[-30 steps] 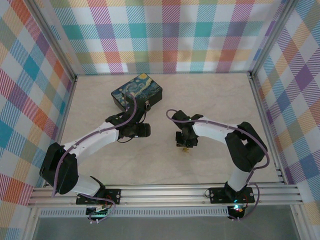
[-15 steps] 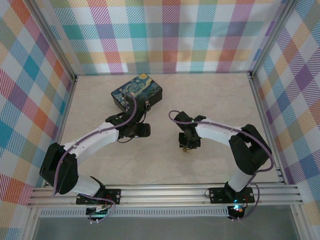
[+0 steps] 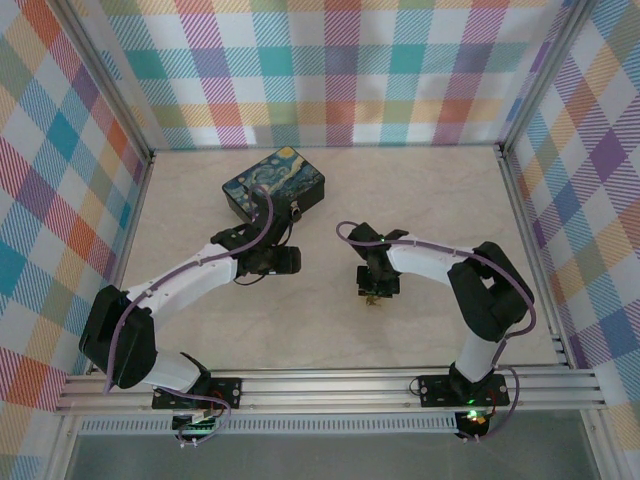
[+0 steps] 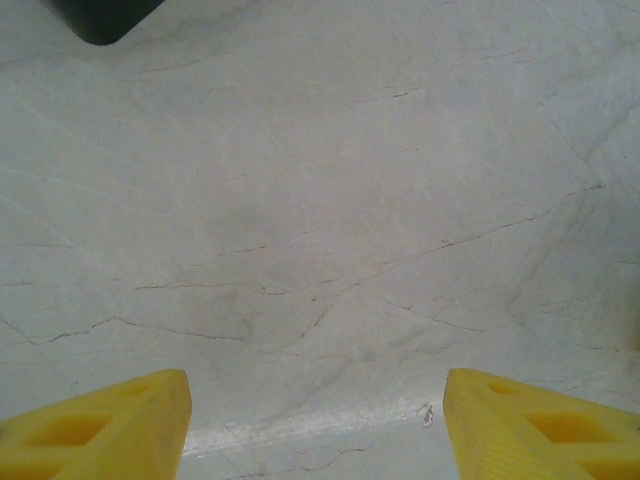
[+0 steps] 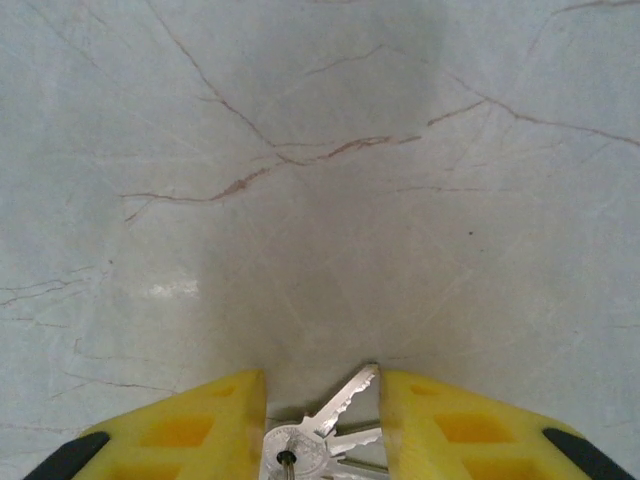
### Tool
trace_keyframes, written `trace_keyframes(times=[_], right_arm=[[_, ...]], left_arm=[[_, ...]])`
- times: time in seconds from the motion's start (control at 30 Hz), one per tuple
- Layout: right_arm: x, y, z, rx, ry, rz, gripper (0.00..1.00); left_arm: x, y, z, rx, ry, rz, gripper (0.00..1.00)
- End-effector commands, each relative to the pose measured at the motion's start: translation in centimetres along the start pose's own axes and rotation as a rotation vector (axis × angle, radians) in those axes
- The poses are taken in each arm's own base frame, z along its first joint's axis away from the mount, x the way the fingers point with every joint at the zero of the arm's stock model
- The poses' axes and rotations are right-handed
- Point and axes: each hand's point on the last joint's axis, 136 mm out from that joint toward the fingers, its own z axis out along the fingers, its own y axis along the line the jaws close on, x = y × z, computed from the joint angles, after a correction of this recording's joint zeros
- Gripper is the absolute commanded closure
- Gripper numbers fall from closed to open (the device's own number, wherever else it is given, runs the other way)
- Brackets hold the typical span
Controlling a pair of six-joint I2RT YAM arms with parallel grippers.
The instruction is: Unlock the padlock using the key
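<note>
A bunch of silver keys [image 5: 318, 440] lies between the yellow fingers of my right gripper [image 5: 322, 385]. The key head touches the left finger and a blade tip touches the right one, but the gripper is still part open around the bunch. From above, this gripper [image 3: 374, 292] is low over mid-table, with the keys [image 3: 373, 299] glinting under it. The padlock [image 3: 296, 211], tiny and dark, sits at the front side of the night-sky box [image 3: 274, 180]. My left gripper [image 3: 294, 260] hovers just in front of the box. Its fingers [image 4: 100, 425] stand wide open over bare marble.
The marble-look tabletop [image 3: 440, 210] is walled by plaid panels and aluminium rails on three sides. A dark rounded corner [image 4: 100, 18] pokes into the top left of the left wrist view. Purple cables loop along both arms.
My right gripper shifted slightly right and toward the near edge, then settled over the keys. The left arm, box and padlock have not moved.
</note>
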Motion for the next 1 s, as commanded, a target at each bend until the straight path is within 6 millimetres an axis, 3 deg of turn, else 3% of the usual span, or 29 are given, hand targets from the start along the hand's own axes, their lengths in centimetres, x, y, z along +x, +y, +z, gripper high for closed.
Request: trace_keyframes(times=[0.0,0.77,0.97], right_arm=[[-1.1,2.1,0.9,-0.074,-0.002,-0.025,0.64],[-4.2,9.4,0.0,-0.241,-0.041,-0.131,0.69],[-4.3,9.5,-1.0,-0.247,-0.06,-0.151,0.7]], left_arm=[[-0.2,-0.3,-0.6,-0.005,0.008,0.03,0.32],[-0.4,-0.1,0.0,-0.016,0.015,0.009,0.32],[-0.4,0.1,0.0,-0.018,0.013,-0.001,0.32]])
